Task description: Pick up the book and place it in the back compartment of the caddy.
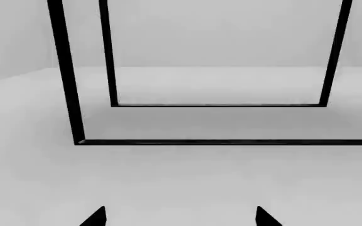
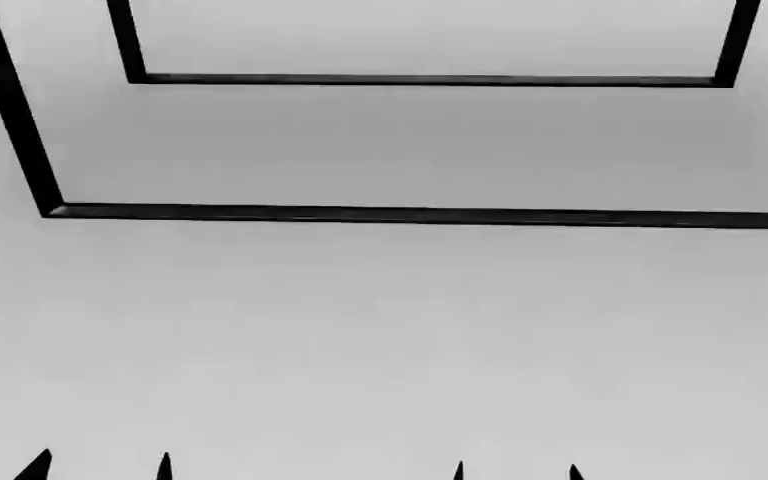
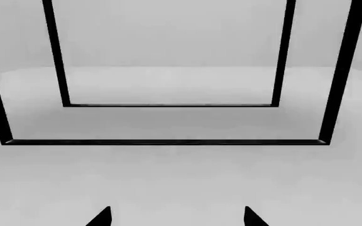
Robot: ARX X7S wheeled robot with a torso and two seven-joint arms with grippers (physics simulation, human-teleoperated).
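The book and the caddy are out of view in all three views. In the head view only the black fingertips of both grippers poke up at the lower edge. My left gripper (image 2: 100, 470) and my right gripper (image 2: 518, 472) both stand open with nothing between their fingers. The left wrist view shows the left gripper (image 1: 181, 217) with two tips wide apart over plain grey ground. In the right wrist view the right gripper (image 3: 176, 217) is spread the same way and is empty.
Two thin black rectangular frames stand ahead on the grey surface, a nearer frame (image 2: 424, 214) and a farther frame (image 2: 424, 79). Both show in the wrist views too, the nearer frame (image 1: 231, 141) (image 3: 162, 141) crossing low. Everything else is flat grey.
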